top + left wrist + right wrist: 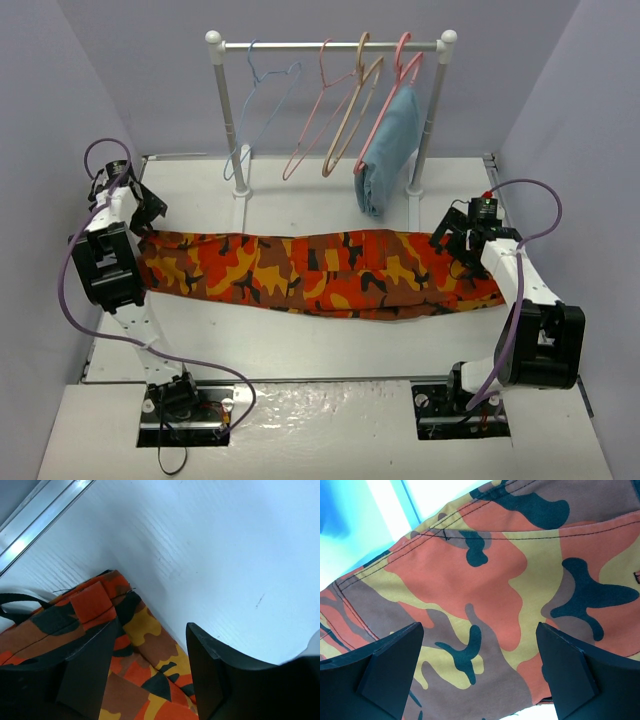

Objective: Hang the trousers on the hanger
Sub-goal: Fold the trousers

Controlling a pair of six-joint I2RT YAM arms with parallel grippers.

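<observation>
The camouflage trousers [320, 272] lie stretched flat across the table from left to right. The light-blue wire hanger [262, 110] hangs at the left of the rail at the back. My left gripper [143, 210] is at the trousers' left end. In the left wrist view it [150, 667] is open, with the fabric's corner [90, 605] between and under the fingers. My right gripper [452, 240] is at the trousers' right end. In the right wrist view it [477, 672] is open, just above the fabric [485, 570].
A white clothes rack [330, 45] stands at the back on two posts. It carries pink hangers [318, 110], a tan hanger [352, 115] and a folded light-blue garment [390, 150]. A metal rail [40, 515] edges the table at the left.
</observation>
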